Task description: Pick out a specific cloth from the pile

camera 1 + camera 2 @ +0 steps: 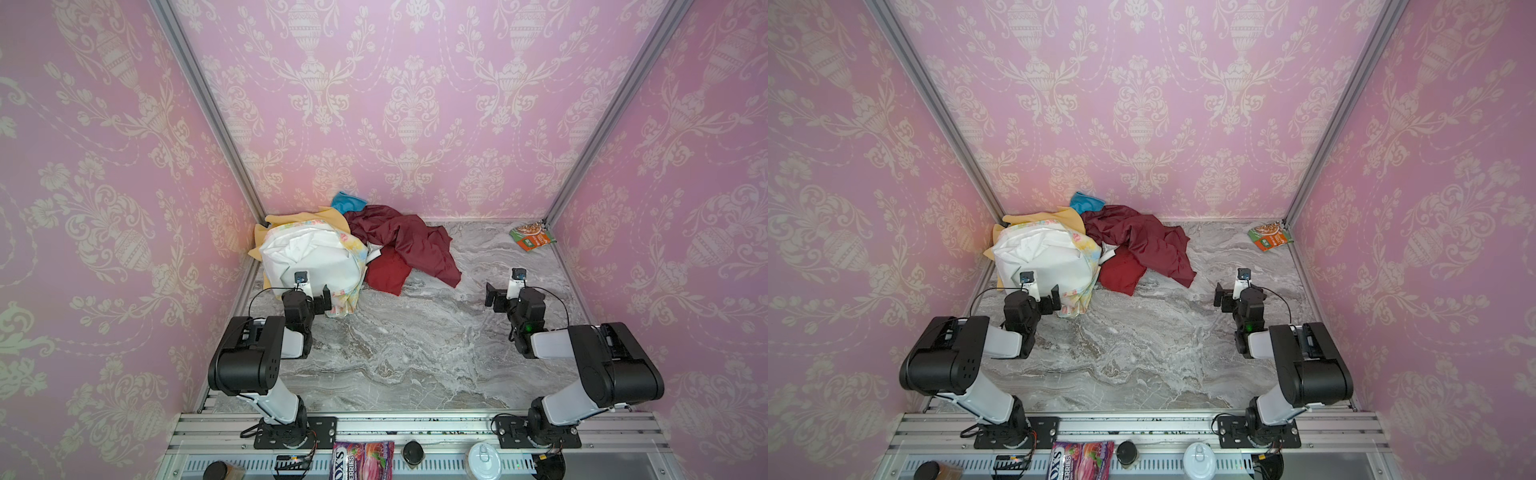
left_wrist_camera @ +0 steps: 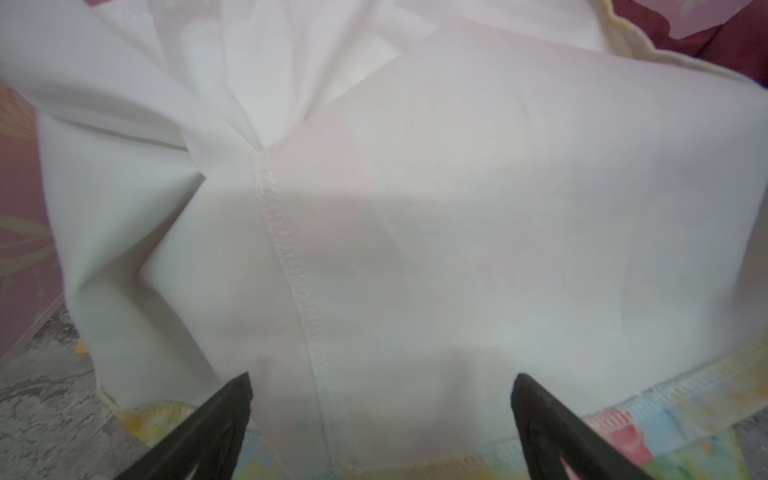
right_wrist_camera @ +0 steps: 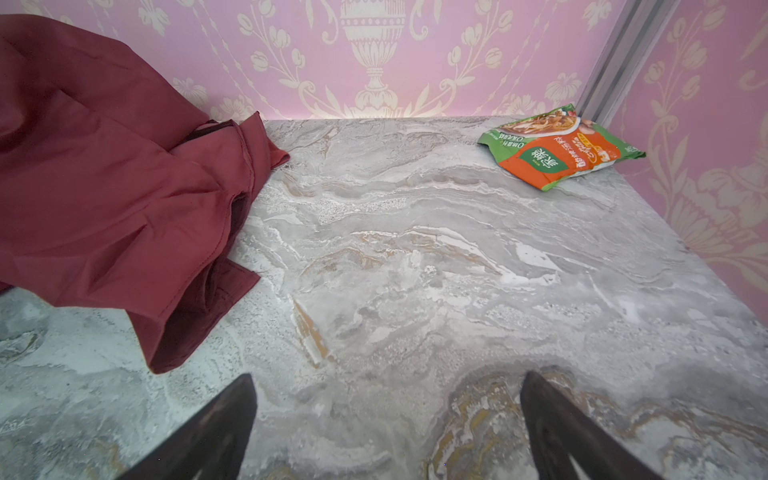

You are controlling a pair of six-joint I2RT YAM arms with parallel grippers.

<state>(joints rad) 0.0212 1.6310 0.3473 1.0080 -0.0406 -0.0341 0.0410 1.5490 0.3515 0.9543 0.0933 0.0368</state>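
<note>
Near rail: sweets pouch (image 1: 363, 460); lettering reads "OX'S" and "ERRIES", the rest is cut off.
Left gripper (image 2: 382, 384): fingers spread wide, holding nothing, right at the cloth's near face.
Right gripper (image 3: 386, 382): fingers spread wide, empty, over bare table (image 3: 415, 249).
Cloth (image 1: 309, 257): white underside up, floral at the edges, on top of the pile (image 1: 399, 245) at its left end, far left.
Handling (judged): light, limp, will drape and drag. Pinch a raised fold or the stitched seam (image 2: 291, 270).
Packet (image 3: 561, 149): far right corner, print not legible.

Pink wallpaper (image 1: 415, 104) with cream urn-and-flower print covering three walls, aluminium posts (image 1: 210, 108) running up the back corners, grey marbled tabletop (image 1: 415, 353) spreading below, slotted metal rail (image 1: 415, 428) edging the front
</note>
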